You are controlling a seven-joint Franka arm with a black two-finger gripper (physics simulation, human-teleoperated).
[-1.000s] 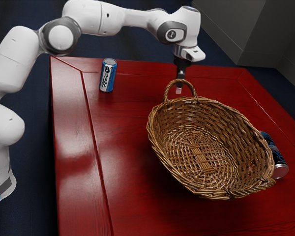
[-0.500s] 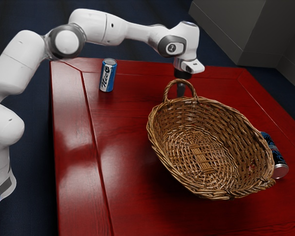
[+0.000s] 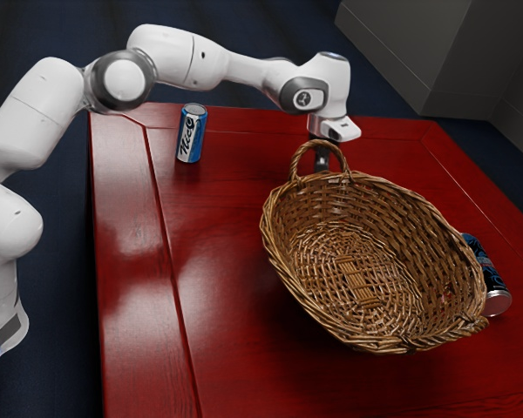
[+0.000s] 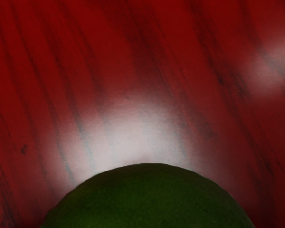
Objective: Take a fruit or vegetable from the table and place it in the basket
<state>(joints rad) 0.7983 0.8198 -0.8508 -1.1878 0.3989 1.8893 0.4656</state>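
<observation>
One brown woven wicker basket [image 3: 366, 205] stands nearest on the red wooden table [image 3: 131, 305]; one black-and-blue metal can [image 3: 492, 274] lies just beyond its rim at the exterior view's right. Behind the basket's raised far handle [image 3: 297, 161], which partly blocks the line of sight, is the black gripper [image 3: 322, 159]; whether it is spread or closed, I cannot tell. The wrist view adds one rounded, dark green fruit or vegetable [image 4: 147, 199] at or just under it. One blue-and-white can [image 3: 191, 133] stands far left.
</observation>
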